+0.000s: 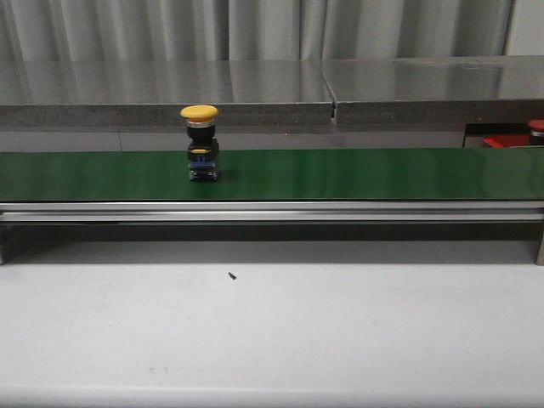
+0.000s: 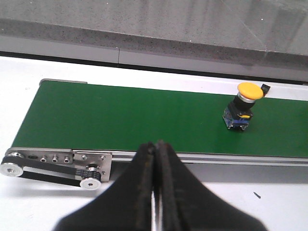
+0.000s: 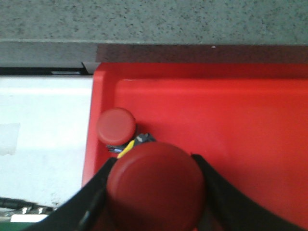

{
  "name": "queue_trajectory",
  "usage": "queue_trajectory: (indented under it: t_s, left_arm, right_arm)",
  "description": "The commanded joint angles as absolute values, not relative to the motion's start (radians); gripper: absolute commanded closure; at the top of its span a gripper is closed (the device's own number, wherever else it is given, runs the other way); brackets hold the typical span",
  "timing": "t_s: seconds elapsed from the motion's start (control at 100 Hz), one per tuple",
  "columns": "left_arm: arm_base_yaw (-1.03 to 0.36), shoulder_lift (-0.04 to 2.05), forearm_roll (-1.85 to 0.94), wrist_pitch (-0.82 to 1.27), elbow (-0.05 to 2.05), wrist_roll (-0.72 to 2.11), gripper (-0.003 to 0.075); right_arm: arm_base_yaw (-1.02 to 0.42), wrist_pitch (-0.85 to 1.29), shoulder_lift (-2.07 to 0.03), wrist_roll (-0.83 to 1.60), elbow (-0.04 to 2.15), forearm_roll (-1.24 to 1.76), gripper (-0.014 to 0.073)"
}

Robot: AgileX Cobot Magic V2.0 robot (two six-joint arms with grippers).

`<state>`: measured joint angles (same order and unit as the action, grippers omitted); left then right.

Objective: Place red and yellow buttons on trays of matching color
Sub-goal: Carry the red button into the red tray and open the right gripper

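Note:
A yellow button point(image 1: 199, 113) on a black and blue body stands upright on the green belt point(image 1: 357, 174), left of centre. It also shows in the left wrist view as the yellow button point(image 2: 250, 90). My left gripper point(image 2: 156, 147) is shut and empty, on the near side of the belt point(image 2: 120, 115), left of the button. My right gripper point(image 3: 154, 161) is shut on a red button point(image 3: 156, 187) above the red tray point(image 3: 231, 120). A second red button point(image 3: 115, 125) lies in the tray's corner. In the front view only a strip of the red tray point(image 1: 508, 141) and a red cap point(image 1: 536, 127) show. No yellow tray is in view.
A grey stone ledge point(image 1: 255, 93) runs behind the belt. The belt's aluminium rail point(image 1: 272, 211) and a drive pulley with toothed belt point(image 2: 89, 182) face the white table point(image 1: 272, 331). A small black speck point(image 1: 231, 274) lies on the table.

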<state>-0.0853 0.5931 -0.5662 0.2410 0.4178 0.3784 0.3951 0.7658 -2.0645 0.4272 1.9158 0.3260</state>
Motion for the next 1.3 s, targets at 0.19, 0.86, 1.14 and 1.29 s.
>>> queue_trajectory:
  t_s: [0.19,0.86,1.14,1.29]
  left_arm:
    - [-0.093,0.593,-0.575,0.171,0.447,0.376,0.0739]
    - [-0.093,0.593,-0.575,0.174,0.447,0.376,0.0739]
    - [-0.093,0.593,-0.575,0.177,0.447,0.376,0.0739]
    - [-0.093,0.593,-0.575,0.182,0.447,0.376,0.0739]
  right_arm:
    - [0.407,0.698,-2.188,0.429,2.097,0.336,0.0479]
    - [0.409,0.603,-2.327,0.429,2.110,0.277,0.0434]
    - [0.409,0.606,-2.305,0.429,2.110,0.277,-0.0005]
    - [0.409,0.597,-2.259,0.429,2.110,0.288,-0.0022]
